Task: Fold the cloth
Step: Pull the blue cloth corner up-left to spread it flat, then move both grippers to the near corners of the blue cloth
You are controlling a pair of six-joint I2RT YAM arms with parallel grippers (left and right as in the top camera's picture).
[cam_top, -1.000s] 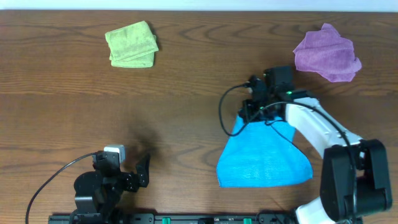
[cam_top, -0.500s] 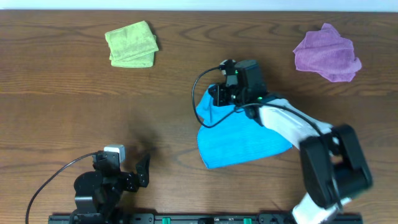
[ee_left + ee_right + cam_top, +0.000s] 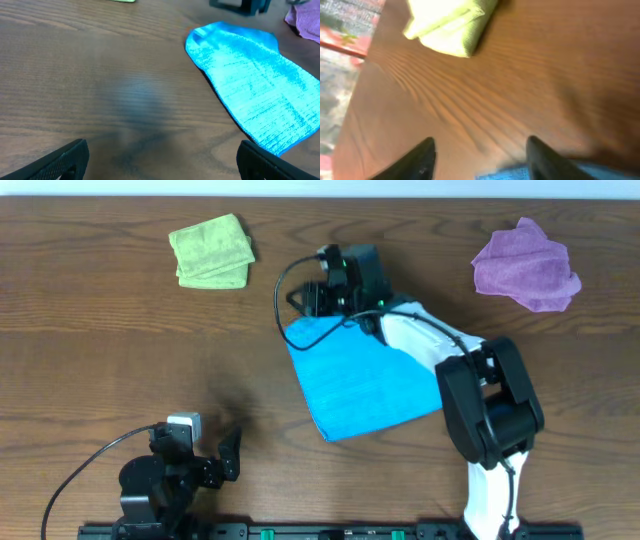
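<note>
While its two fingers stand apart, released, the right end effector (image 3: 308,298) sits at the far left corner of the blue cloth (image 3: 360,380). In the right wrist view the end effector (image 3: 480,142) shows a dark finger (image 3: 422,157) on either side, and a strip of the blue cloth (image 3: 510,175) lies low between them at the bottom edge. Whether either finger touches the fabric cannot be told.

The blue cloth lies spread flat on the wooden counter (image 3: 120,350), turned at a slant, narrow at the corner under the end effector and wider toward the near right. The white right arm (image 3: 425,340) crosses over its right edge, and a black cable (image 3: 285,280) loops just beyond the far left corner.

Further from the blue cloth, a green cloth (image 3: 211,250) lies folded to the far left; the right wrist view shows the same green cloth (image 3: 450,25), blurred. A purple cloth (image 3: 527,265) lies bunched to the far right.

Well apart from the blue cloth, on its near left, the left end effector (image 3: 230,455) rests spread and empty. Seen from its wrist, the left end effector (image 3: 162,147) has bare wood between its fingers, with the blue cloth (image 3: 250,85) ahead to the right and a bit of the purple cloth (image 3: 302,20) at the corner.
</note>
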